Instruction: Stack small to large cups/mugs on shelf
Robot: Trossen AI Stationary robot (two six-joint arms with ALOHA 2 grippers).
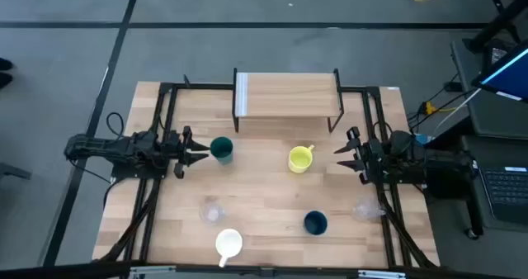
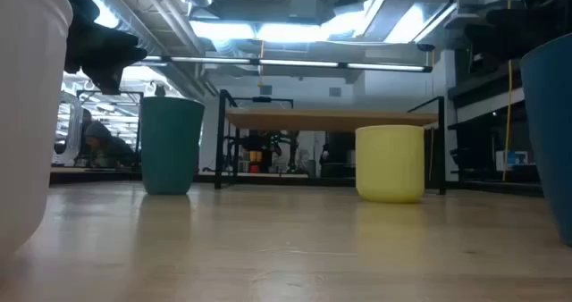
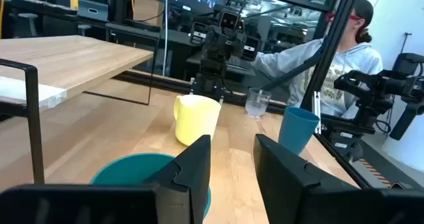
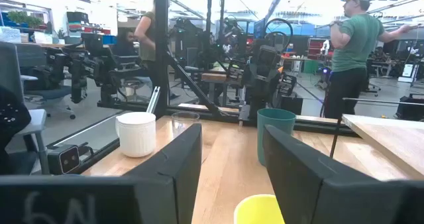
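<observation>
The teal-green cup (image 1: 221, 149) stands upright on the table, left of centre. My left gripper (image 1: 198, 153) is open just to its left; in the left wrist view (image 3: 232, 164) the cup's rim (image 3: 132, 168) lies below the fingers, and I see no touch. The yellow mug (image 1: 300, 158) stands at centre. My right gripper (image 1: 342, 149) is open and empty to its right, pointing at it (image 4: 258, 209). A clear cup (image 1: 212, 211), the white mug (image 1: 228, 243), the navy cup (image 1: 315, 222) and a second clear cup (image 1: 365, 206) stand nearer the front. The shelf (image 1: 287, 93) stands at the back.
The shelf's top (image 2: 331, 119) carries nothing. Black frame rails (image 1: 157, 172) run along both table sides. In the low view the white mug (image 2: 27, 114) and navy cup (image 2: 550, 132) stand close in front. People stand beyond the table (image 4: 358, 45).
</observation>
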